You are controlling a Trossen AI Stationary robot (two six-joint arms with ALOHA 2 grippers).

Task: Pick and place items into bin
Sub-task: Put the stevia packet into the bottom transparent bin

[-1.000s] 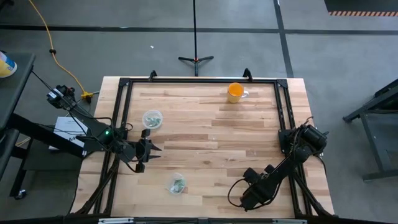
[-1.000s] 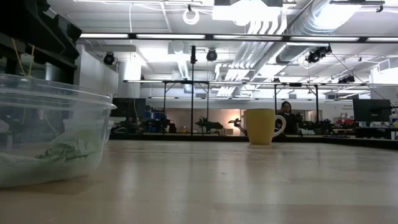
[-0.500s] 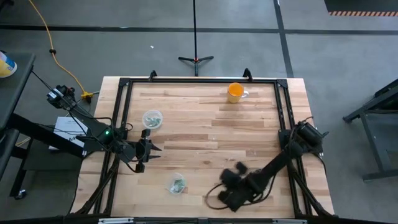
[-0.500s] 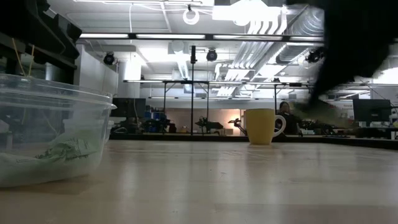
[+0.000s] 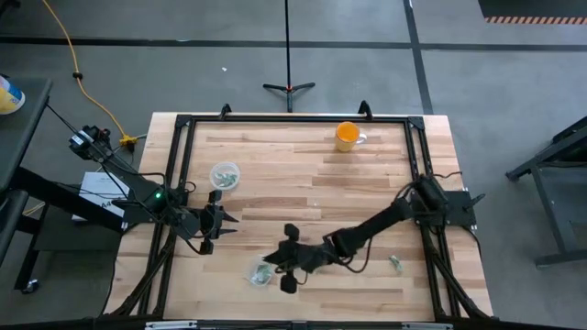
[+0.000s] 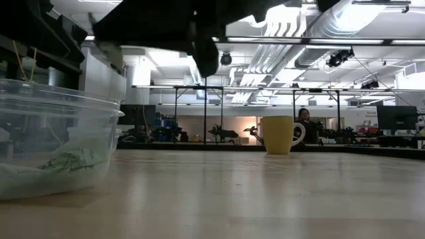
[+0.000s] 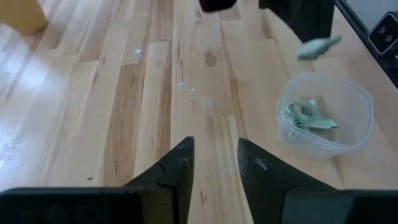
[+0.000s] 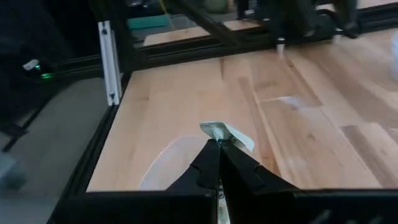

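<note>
My right gripper (image 5: pixel 273 260) reaches across the near part of the table and hovers over the near clear bin (image 5: pixel 263 272), shut on one small silvery grey-green piece (image 8: pixel 227 133). The left wrist view shows that piece (image 7: pixel 318 46) in the air above the bin (image 7: pixel 324 116), where more pieces (image 7: pixel 308 116) lie on the bottom. Another piece (image 5: pixel 395 264) lies on the table near the right frame. My left gripper (image 5: pixel 225 218) waits open at the left side; its fingers stand apart (image 7: pixel 214 165). My right gripper pinches the silvery piece by one end (image 8: pixel 220 138) between its two fingertips (image 8: pixel 211 152). The fingers slant down from the table's right side. The piece sticks out past the fingertips and is lifted clear, above the rim of the bin (image 8: pixel 163 163).
A second clear container (image 5: pixel 225 175) stands farther back on the left. The orange mug (image 5: pixel 347 136) stands near the far edge. A black frame (image 5: pixel 179 174) runs around the tabletop. Bare wood (image 5: pixel 312 183) lies in the middle.
My right arm has swung quickly from the near right corner toward the table's left edge, carrying the piece, and now stands over the near bin. A piece on the table by the right frame, hidden before by the arm, shows now.
</note>
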